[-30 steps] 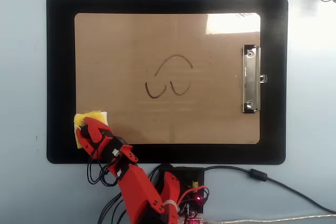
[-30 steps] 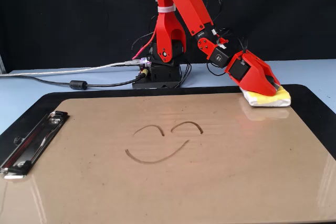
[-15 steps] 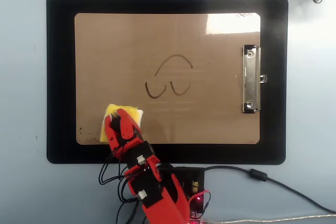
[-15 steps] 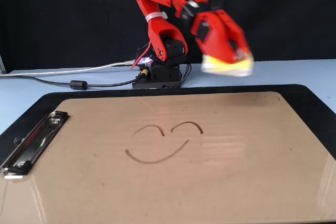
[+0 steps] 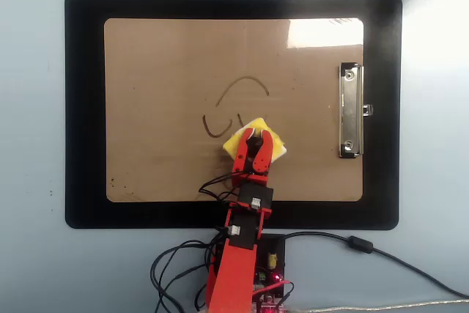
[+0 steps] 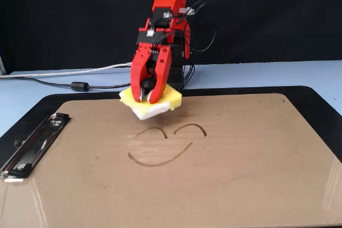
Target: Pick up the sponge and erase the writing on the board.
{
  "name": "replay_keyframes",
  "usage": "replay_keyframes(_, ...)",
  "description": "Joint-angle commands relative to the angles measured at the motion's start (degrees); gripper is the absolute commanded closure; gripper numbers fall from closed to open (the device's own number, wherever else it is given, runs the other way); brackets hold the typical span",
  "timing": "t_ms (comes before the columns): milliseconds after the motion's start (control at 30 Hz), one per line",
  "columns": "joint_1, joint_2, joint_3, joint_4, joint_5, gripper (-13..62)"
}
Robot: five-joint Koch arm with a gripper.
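Gripper (image 6: 147, 99) jaws are clamped on the sponge (image 6: 166, 96), which hangs tilted above the board (image 6: 240, 174) near the writing (image 6: 160, 156). To wipe well, I would level the sponge, lower it flat onto the strokes, then press lightly and sweep across them all.
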Motion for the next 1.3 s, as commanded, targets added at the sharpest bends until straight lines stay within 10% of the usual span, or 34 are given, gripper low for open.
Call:
replay_keyframes(0, 0.35, -1.23, 0.00, -12.04, -2.81, 57.3)
replay_keyframes(367, 3.78, -32.70, -2.90, -44.21, -3.43, 57.3)
replay_keyframes(600, 3.96, -53.96, -32.26, -44.21, -4.31, 57.4)
replay_keyframes(1033, 6.50, -14.33, 14.68, -42.19, -9.05, 57.4)
replay_keyframes(1267, 0.62, -43.42, -14.59, -41.84, -9.14, 57.4)
